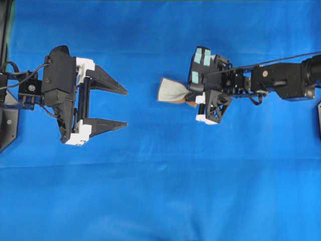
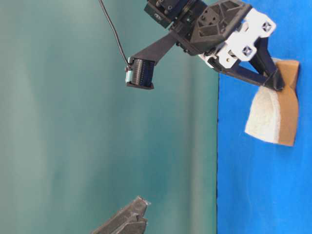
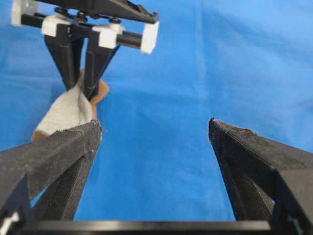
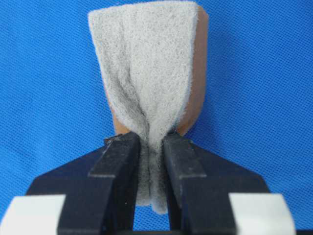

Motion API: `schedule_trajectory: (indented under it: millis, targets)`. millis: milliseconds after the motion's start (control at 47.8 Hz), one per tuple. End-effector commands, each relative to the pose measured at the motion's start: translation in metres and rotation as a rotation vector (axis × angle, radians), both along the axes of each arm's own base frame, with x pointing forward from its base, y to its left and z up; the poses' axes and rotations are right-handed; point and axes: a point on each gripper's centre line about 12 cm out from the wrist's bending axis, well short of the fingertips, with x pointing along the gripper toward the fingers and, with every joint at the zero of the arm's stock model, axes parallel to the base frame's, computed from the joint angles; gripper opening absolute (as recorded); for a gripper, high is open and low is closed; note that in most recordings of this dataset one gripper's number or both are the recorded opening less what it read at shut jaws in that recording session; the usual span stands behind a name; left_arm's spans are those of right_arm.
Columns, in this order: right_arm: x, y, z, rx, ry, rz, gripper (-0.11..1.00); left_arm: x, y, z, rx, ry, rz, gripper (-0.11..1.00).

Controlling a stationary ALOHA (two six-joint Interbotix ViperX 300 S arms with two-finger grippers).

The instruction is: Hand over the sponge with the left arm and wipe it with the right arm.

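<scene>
The sponge [image 1: 172, 90], grey-white with a tan layer beneath, is pinched at one end between the fingers of my right gripper [image 1: 191, 98], which bears teal patches. The pinch creases it down the middle [image 4: 146, 63], and the right gripper [image 4: 151, 142] is shut on it. It lies on the blue cloth [image 2: 270, 117], held by the right gripper [image 2: 277, 83]. My left gripper [image 1: 125, 108] sits to the left, wide open and empty, a short gap from the sponge. The left wrist view shows the left gripper [image 3: 154, 128] with only cloth between its fingers and the sponge [image 3: 66, 110] ahead on the left.
Blue cloth [image 1: 160, 191] covers the whole table. A teal backdrop [image 2: 73, 122] fills the left of the table-level view. A black cable [image 1: 281, 57] runs along the right arm.
</scene>
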Motion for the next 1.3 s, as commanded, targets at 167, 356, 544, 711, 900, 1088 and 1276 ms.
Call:
schedule_trajectory:
  millis: [167, 356, 544, 711, 900, 1088, 1276]
  targets:
    - [0.0045, 0.0191, 0.0111, 0.005, -0.032, 0.042, 0.24, 0.0001, -0.0009, 0.0032, 0.001, -0.017, -0.003, 0.89]
    - [0.0058, 0.0191, 0.0123, 0.006, -0.039, 0.041, 0.24, 0.0001, -0.0009, 0.0032, 0.000, -0.017, -0.003, 0.89]
    - [0.0054, 0.0191, 0.0119, 0.008, -0.035, 0.038, 0.24, 0.0001, -0.0009, 0.0032, -0.002, -0.017, -0.002, 0.89]
    - [0.0060, 0.0196, 0.0124, 0.008, -0.037, 0.040, 0.24, 0.0001, -0.0009, 0.0032, 0.000, -0.017, -0.003, 0.89]
    - [0.0080, 0.0194, 0.0143, 0.007, -0.044, 0.040, 0.23, -0.0002, -0.0009, 0.0026, 0.000, -0.015, -0.003, 0.89]
    - [0.0092, 0.0192, 0.0155, 0.009, -0.048, 0.037, 0.48, -0.0002, -0.0009, 0.0026, 0.001, -0.015, -0.003, 0.89]
    - [0.0096, 0.0191, 0.0192, 0.008, -0.052, 0.036, 0.75, -0.0002, -0.0009, 0.0024, 0.001, -0.014, -0.003, 0.89]
